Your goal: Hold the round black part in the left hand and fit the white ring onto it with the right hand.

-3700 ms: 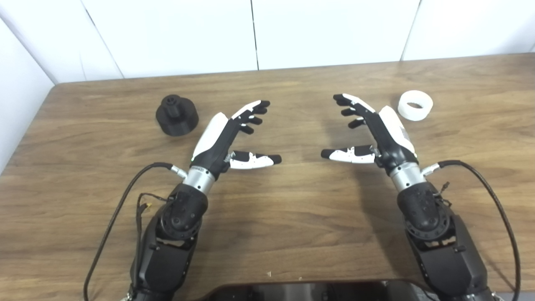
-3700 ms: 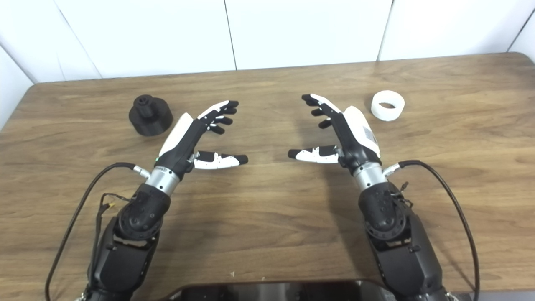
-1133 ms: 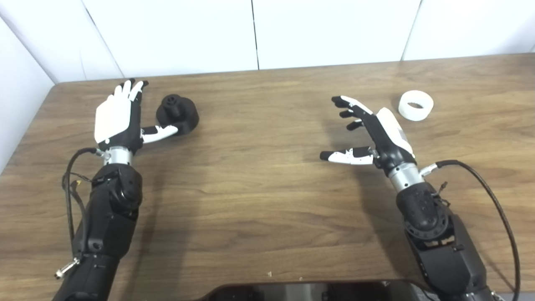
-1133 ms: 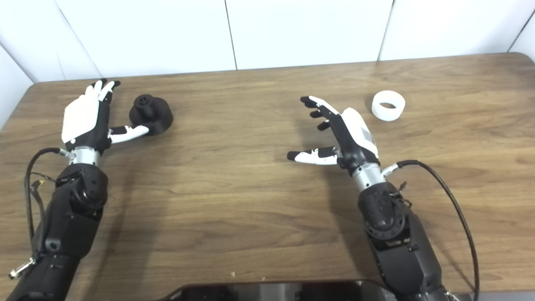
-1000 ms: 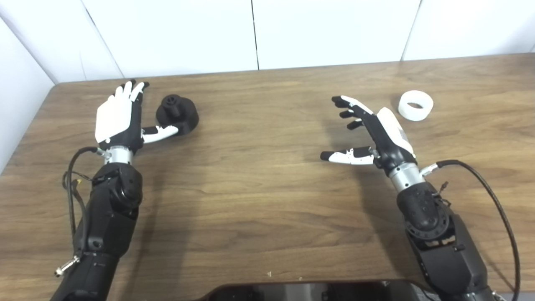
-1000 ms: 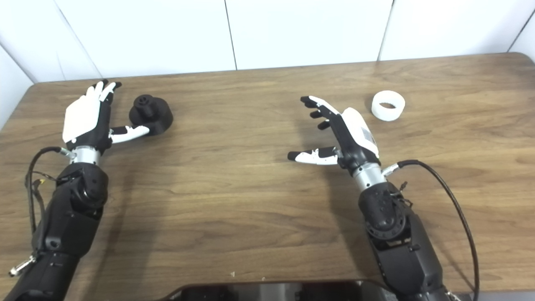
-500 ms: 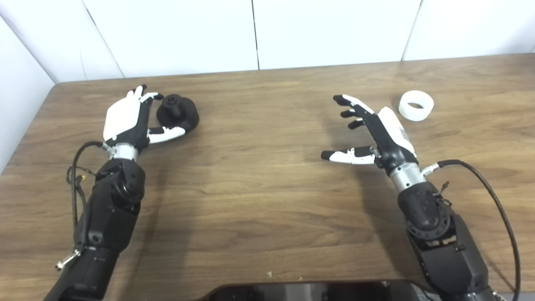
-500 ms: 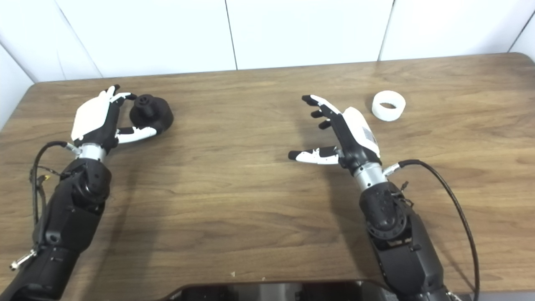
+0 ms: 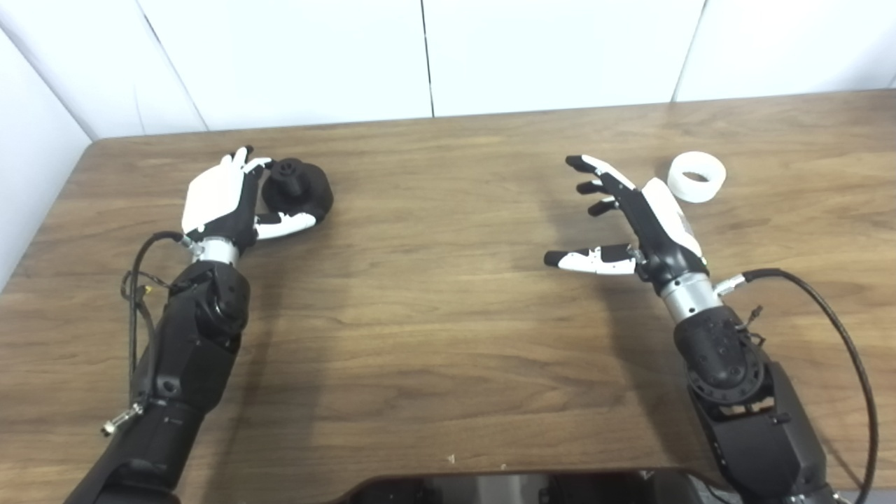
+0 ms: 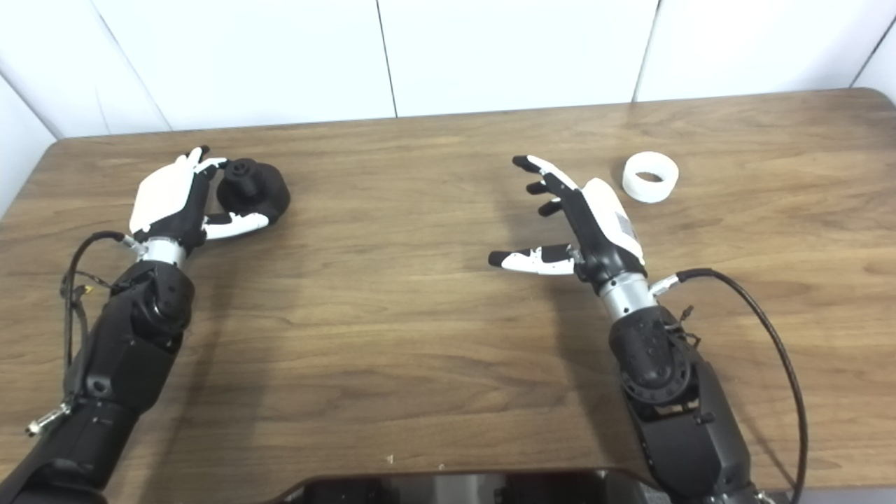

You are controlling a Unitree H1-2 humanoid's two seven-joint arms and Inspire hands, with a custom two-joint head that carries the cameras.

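My right hand (image 9: 633, 224) hangs over the table (image 9: 448, 336), nearer to me than the white ring (image 9: 696, 176) and to its left. Its fingers (image 9: 595, 175) are spread, the thumb stuck out sideways, and it holds nothing. I judge this posture a waiting one: the ring is only needed once the black part is secured, so the hand is kept apart from it and ready to reach.

The white ring lies flat on the table, opening upward, just beyond and to the right of my right hand, not touching it.

Well to the left of the ring, at about the same depth, stands the black part (image 9: 297, 196), a round base with a stub on top. My left hand (image 9: 220, 199) is at its left flank, palm toward it. The thumb lies along its near side and the fingers (image 9: 245, 162) curl around its far-left side. Whether they already press on it I cannot tell; it is not lifted.
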